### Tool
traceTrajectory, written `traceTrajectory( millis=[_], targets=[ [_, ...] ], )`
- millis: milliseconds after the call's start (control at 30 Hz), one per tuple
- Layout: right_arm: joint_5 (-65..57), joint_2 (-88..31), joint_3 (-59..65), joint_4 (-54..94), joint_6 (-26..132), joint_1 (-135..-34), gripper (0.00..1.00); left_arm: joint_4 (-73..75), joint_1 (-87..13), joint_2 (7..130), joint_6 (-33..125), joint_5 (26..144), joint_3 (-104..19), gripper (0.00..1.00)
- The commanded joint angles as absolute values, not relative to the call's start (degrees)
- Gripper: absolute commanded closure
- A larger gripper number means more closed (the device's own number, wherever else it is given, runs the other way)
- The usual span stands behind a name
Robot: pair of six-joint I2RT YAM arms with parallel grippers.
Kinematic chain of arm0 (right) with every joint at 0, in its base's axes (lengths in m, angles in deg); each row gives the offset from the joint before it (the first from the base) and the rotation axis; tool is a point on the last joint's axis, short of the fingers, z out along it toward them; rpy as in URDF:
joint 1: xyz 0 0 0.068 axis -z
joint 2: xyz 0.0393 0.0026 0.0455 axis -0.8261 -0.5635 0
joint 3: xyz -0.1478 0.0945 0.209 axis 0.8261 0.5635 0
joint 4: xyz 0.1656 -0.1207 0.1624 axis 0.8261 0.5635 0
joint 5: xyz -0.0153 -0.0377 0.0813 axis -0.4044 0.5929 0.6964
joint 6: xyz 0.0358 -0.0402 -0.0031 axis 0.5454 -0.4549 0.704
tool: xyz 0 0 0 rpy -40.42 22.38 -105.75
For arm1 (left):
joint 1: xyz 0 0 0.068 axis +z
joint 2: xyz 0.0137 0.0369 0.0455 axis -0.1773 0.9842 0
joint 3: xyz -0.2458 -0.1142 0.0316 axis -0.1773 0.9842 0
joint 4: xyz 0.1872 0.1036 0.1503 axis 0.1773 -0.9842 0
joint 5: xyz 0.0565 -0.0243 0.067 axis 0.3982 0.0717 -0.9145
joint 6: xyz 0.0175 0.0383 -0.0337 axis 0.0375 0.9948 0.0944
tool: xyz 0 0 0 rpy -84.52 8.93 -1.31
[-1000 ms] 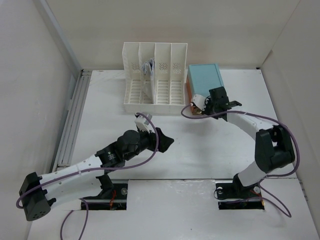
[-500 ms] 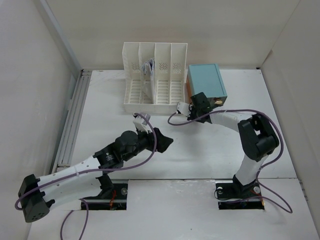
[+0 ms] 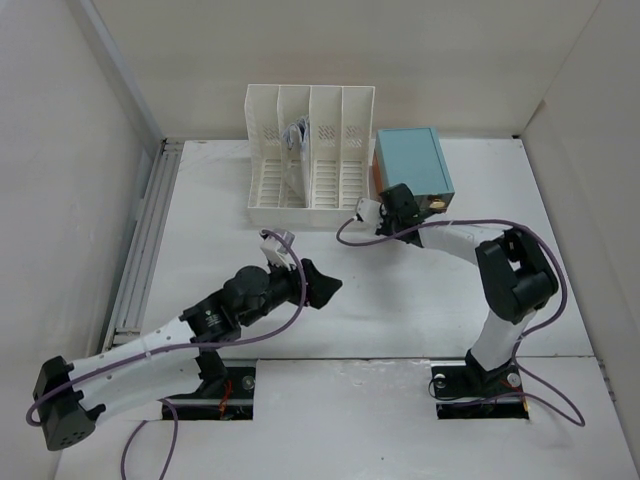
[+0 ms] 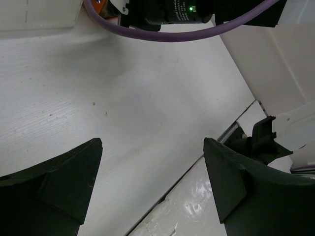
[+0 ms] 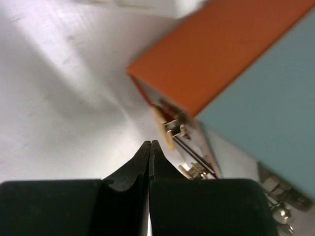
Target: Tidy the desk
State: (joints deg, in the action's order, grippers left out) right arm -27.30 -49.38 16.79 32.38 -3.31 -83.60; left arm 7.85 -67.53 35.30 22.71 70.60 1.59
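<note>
The desk (image 3: 400, 290) is a flat white tabletop between white walls. My left gripper (image 3: 325, 283) hovers over its middle, open and empty; in the left wrist view its gripper (image 4: 152, 162) has the jaws wide apart above the bare desk (image 4: 123, 98). My right gripper (image 3: 390, 203) is at the front left corner of the teal-topped drawer box (image 3: 412, 162). In the right wrist view the gripper (image 5: 149, 143) is shut on nothing, its tips just short of the box's orange side (image 5: 211, 54) and the small metal fittings (image 5: 172, 129) on its front.
A white slotted file rack (image 3: 310, 160) stands at the back, left of the box, with something thin in one slot. A ridged metal rail (image 3: 145, 240) runs along the left edge. Two cut-outs (image 3: 230, 385) at the front hold the arm bases.
My right gripper has swung left along the box front to its left corner and the arm has folded in. My left gripper has shifted only slightly.
</note>
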Motion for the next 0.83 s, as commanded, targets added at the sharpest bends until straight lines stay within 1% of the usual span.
traceTrajectory(
  millis=[0, 67, 100, 167, 200, 233, 267, 300, 333, 400, 433, 500, 533, 567, 667, 700, 733, 800],
  targets=[
    [-13.6, -41.8, 16.2, 39.4, -6.2, -84.0, 1.0, 8.5, -67.8, 33.6, 22.3, 70.3, 1.7, 0.18],
    [-6.3, -37.4, 16.9, 46.6, -10.0, -84.6, 0.99, 8.0, -67.8, 33.0, 22.3, 70.9, 1.7, 0.18],
    [-4.0, -33.4, 17.5, 48.1, -10.1, -84.6, 0.95, 8.0, -67.8, 33.0, 22.3, 72.0, 1.2, 0.18],
    [2.6, -29.6, 17.5, 53.8, -11.5, -84.6, 0.77, 8.5, -67.8, 32.4, 22.3, 72.9, 1.2, 0.18],
    [3.3, -27.8, 17.5, 53.8, -9.6, -84.6, 0.64, 8.5, -67.8, 31.9, 22.3, 72.9, 0.6, 0.18],
    [3.3, -24.2, 16.9, 52.6, -7.8, -84.6, 0.48, 8.5, -67.8, 31.9, 22.3, 73.6, -0.2, 0.16],
    [4.7, -22.7, 16.3, 51.8, -6.7, -83.1, 0.0, 8.5, -67.8, 31.9, 22.3, 73.6, -0.7, 0.13],
    [4.7, -21.2, 16.3, 50.2, -1.4, -82.4, 0.0, 7.7, -67.8, 31.9, 22.9, 73.6, -1.4, 0.03],
    [4.7, -18.8, 15.1, 48.4, 2.1, -81.6, 0.0, 5.7, -67.8, 31.9, 23.7, 73.6, -3.5, 0.0],
    [3.8, -17.4, 13.9, 44.3, 8.3, -80.4, 0.0, 2.4, -67.8, 32.4, 24.5, 72.0, -6.4, 0.0],
    [2.9, -17.4, 12.3, 43.3, 14.3, -79.9, 0.0, -1.5, -67.8, 32.9, 25.3, 71.2, -8.0, 0.0],
    [-1.4, -16.8, 11.1, 40.6, 21.1, -79.9, 0.0, -5.9, -67.8, 33.6, 28.1, 67.8, -13.9, 0.0],
    [-1.4, -16.1, 10.5, 40.0, 24.4, -79.3, 0.0, -7.9, -67.8, 34.3, 29.2, 66.7, -16.0, 0.0],
    [-1.4, -15.4, 10.4, 40.0, 26.0, -79.3, 0.0, -12.3, -67.8, 35.3, 30.1, 64.4, -20.7, 0.0],
    [-7.5, -13.6, 11.1, 35.5, 33.9, -78.0, 0.0, -19.5, -67.8, 36.7, 34.4, 60.4, -27.7, 0.0],
    [-7.1, -12.5, 11.8, 35.5, 34.0, -78.0, 0.0, -20.7, -67.8, 37.5, 35.9, 57.0, -31.1, 0.0],
    [-5.8, -11.7, 12.8, 33.8, 32.5, -76.5, 0.0, -21.7, -67.8, 37.5, 37.1, 55.1, -32.4, 0.0],
    [-5.8, -9.1, 16.6, 30.9, 35.0, -76.0, 0.0, -22.3, -67.8, 38.0, 40.0, 51.0, -33.7, 0.0]
  ],
)
